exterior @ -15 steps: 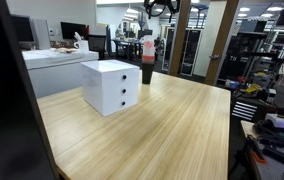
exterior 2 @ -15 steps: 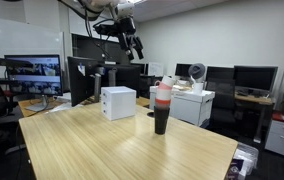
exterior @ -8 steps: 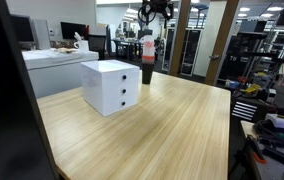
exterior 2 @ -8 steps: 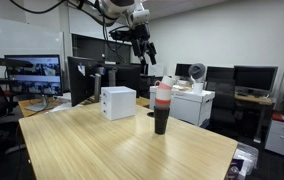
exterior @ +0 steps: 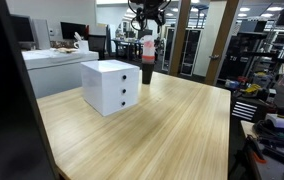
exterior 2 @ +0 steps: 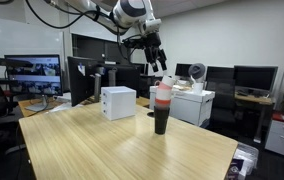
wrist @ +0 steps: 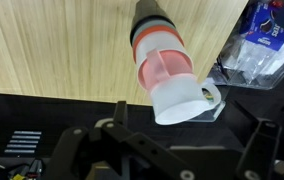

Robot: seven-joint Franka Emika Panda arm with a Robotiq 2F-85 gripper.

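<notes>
gripper [exterior 2: 158, 62] hovers wide open and empty just above the tall pink-and-white cup stack [exterior 2: 162, 108], upright near the wooden table's [exterior 2: 102, 150] edge, where an off-centre descent could topple it.

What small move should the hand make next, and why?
Probably lower it straight down. The open hand hangs above the cup stack on the table, not touching, and the wrist view shows the stack's white top just ahead of it.

light: bright ceiling panels | shadows: soft | wrist view: foreground blurred
</notes>
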